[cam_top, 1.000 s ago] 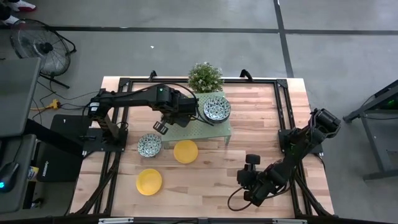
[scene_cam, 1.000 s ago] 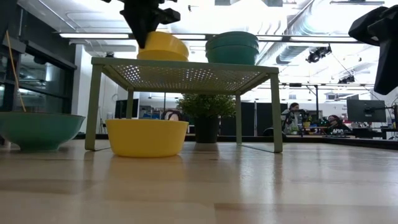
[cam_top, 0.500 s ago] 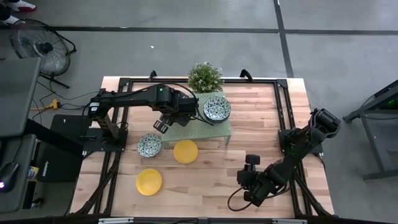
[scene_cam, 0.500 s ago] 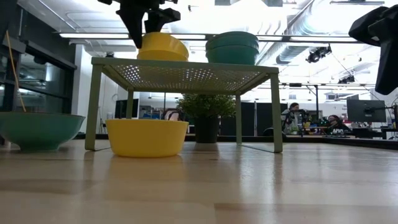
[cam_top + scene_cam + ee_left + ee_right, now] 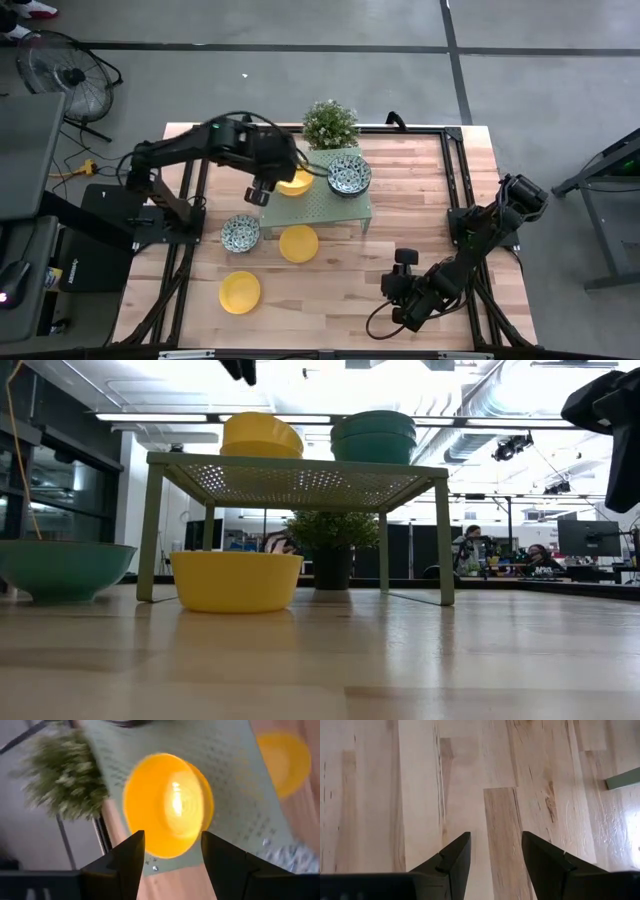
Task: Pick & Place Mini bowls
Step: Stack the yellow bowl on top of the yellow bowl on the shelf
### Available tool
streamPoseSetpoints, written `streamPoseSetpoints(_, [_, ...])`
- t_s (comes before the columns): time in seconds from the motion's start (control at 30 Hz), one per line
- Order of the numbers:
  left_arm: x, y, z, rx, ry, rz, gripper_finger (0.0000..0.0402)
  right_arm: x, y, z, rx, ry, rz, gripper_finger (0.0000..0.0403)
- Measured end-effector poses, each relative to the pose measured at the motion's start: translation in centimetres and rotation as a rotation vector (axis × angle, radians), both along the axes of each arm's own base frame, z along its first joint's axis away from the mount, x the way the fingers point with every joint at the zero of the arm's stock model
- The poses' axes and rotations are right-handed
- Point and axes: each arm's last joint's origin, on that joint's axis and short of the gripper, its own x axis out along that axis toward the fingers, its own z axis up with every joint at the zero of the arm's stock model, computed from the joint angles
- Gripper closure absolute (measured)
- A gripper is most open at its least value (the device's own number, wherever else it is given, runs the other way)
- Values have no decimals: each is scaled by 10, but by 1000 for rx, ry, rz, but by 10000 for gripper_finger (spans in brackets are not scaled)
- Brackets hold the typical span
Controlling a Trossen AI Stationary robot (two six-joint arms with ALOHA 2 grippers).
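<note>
Now the left gripper (image 5: 172,865), fingers apart and empty, hangs above the glossy yellow round mini bowl (image 5: 294,182) on the pale green perforated metal shelf (image 5: 350,212), near the patterned white mini bowl (image 5: 349,174). I think the smooth bowl could slide off the shelf edge if knocked. The right gripper (image 5: 492,855), also open, waits at lower right.

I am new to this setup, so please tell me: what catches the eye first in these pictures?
A green rack stands mid-table, with a yellow bowl and a patterned bowl on top. The open left gripper hovers beside the yellow bowl. The right gripper waits open near the table's front.
</note>
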Motion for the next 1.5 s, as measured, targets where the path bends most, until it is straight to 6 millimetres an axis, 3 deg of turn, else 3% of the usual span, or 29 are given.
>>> streamPoseSetpoints(0.17, [-7,-16,-3,91,-123,299,213,0,0,0,6,-21,-42,238])
streamPoseSetpoints(0.47, [-21,-82,-28,383,-362,387,213,0,2,1,-15,-84,-71,238])
streamPoseSetpoints(0.63, [-33,-99,-49,424,-527,466,213,-2,7,3,-17,-129,-63,238])
streamPoseSetpoints(0.9, [-48,-94,-78,398,-727,620,213,-3,13,5,-27,-184,-29,238])
streamPoseSetpoints(1.17, [-56,-90,-83,348,-836,663,213,-2,13,5,-56,-201,-5,238])
streamPoseSetpoints(1.3, [-50,-94,-82,286,-810,618,213,-1,12,6,-70,-212,-5,238])
streamPoseSetpoints(1.5, [-14,-111,-76,168,-776,338,213,0,13,6,-75,-217,10,238])
